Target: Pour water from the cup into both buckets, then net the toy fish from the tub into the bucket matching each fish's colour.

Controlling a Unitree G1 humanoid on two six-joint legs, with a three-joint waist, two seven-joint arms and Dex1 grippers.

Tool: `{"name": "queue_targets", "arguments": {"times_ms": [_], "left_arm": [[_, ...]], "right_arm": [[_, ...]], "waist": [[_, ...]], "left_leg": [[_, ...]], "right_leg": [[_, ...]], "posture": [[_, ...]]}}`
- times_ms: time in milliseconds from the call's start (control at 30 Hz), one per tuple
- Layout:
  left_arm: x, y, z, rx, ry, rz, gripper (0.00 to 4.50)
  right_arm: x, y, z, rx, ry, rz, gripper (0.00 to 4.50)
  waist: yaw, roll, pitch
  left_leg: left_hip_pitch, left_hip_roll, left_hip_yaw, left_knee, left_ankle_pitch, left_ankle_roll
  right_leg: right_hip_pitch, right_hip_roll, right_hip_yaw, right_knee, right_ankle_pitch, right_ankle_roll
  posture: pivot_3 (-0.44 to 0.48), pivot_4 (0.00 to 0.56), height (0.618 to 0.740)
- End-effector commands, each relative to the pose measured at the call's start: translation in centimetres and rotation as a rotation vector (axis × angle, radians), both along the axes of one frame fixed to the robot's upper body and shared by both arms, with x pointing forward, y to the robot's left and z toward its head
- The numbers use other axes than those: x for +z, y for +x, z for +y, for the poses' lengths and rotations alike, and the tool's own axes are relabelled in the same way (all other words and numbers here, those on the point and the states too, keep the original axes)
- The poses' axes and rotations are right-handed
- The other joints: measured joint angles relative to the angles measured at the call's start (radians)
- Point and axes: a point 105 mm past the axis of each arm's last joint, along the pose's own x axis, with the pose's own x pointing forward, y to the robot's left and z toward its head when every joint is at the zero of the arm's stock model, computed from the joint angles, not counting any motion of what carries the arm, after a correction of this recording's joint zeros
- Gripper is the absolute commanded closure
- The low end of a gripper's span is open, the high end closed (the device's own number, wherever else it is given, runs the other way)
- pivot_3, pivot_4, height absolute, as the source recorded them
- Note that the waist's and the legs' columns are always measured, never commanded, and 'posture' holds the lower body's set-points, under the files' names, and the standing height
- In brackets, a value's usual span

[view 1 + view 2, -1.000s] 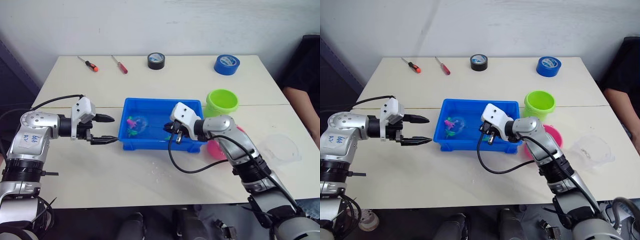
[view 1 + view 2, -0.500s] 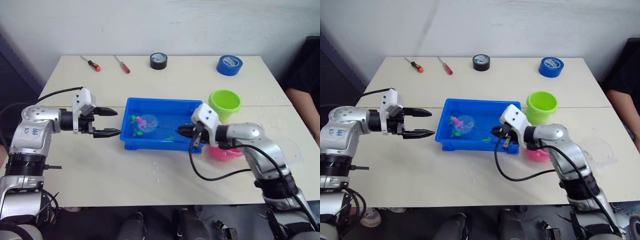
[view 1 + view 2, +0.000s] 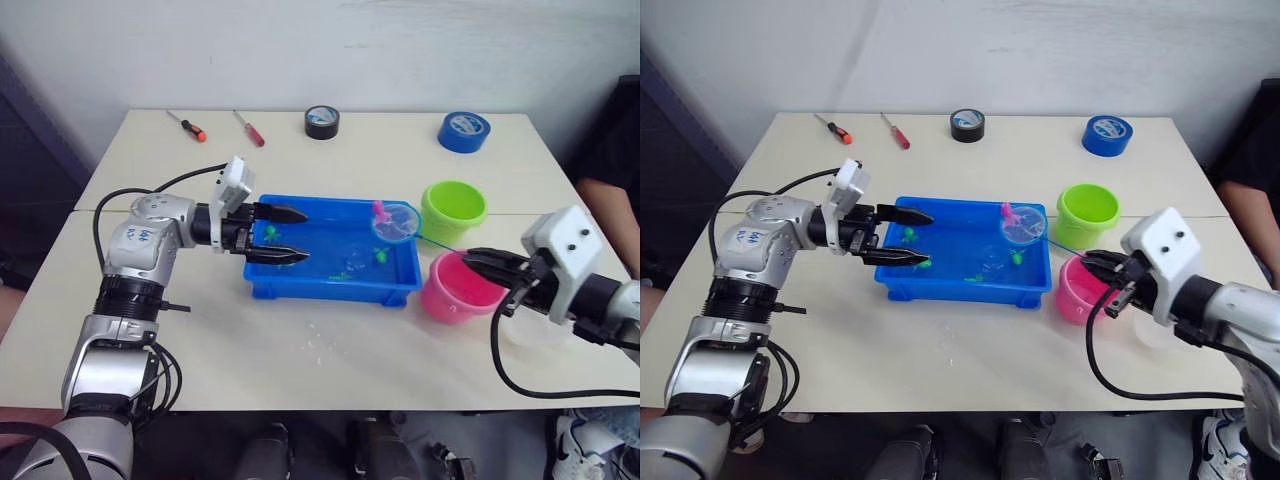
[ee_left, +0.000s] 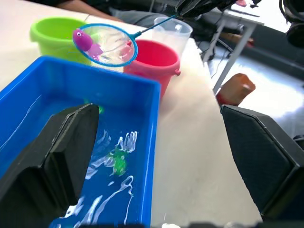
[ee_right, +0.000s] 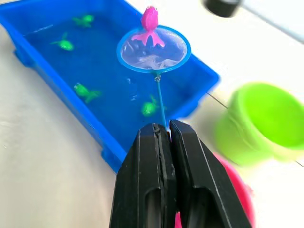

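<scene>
**Net lifted out of the tub with a pink fish aboard**

On the left, the left gripper [image 3: 285, 234] has moved in from the bare table to the tub's [image 3: 330, 290] near-left corner, its forearm level and its two fingers spread wide over the water, holding nothing. Green fish [image 5: 86, 90] lie in the water. The net [image 3: 397, 222], dipped in the tub a second ago, now hangs above the tub's right end with a pink fish [image 5: 148, 21] perched at its rim, so a catch looks made. The right gripper [image 3: 486, 262], drawn back to the right over the pink bucket [image 3: 455, 292], pinches the net's handle between closed fingers; the green bucket [image 3: 453, 208] stands just behind.
</scene>
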Motion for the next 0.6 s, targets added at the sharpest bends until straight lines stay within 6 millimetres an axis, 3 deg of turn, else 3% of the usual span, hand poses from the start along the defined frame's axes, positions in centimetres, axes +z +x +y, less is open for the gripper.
{"name": "queue_targets", "arguments": {"times_ms": [33,167,333,600], "left_arm": [[1.0,-0.1,-1.8,-0.062,-0.031,-0.067,0.05],[1.4,-0.1,-3.8,-0.125,-0.053,-0.087,0.05],[1.8,-0.2,-4.8,-0.196,-0.044,-0.102,0.05],[1.5,0.4,-5.4,-0.216,-0.03,-0.104,0.05]], "right_arm": [[1.0,-2.3,-1.9,-0.095,-0.034,-0.05,4.5],[0.6,-4.7,-4.3,-0.227,-0.058,-0.05,4.5],[-0.1,-7.2,-5.9,-0.306,-0.17,-0.042,4.5],[-1.4,-8.2,-6.5,-0.263,-0.529,-0.072,4.5]], "waist": [[0.004,0.0,0.0],[0.02,0.0,0.0],[0.024,0.0,0.0],[0.017,0.0,0.0]], "left_leg": [[0.001,0.0,0.0,0.0,0.0,0.0],[0.0,0.0,0.0,0.0,-0.001,0.002],[0.002,-0.001,0.001,0.0,-0.001,0.003],[0.01,-0.001,0.003,-0.002,-0.002,0.004]], "right_leg": [[0.0,0.0,0.0,0.0,0.0,0.0],[0.001,0.0,0.0,0.0,0.0,0.0],[0.002,0.0,0.001,-0.001,0.0,0.001],[0.008,0.001,0.003,-0.003,0.0,0.001]], "posture": [[0.0,0.15,0.736],[0.0,0.15,0.736],[0.0,0.15,0.736],[0.0,0.15,0.736]]}}
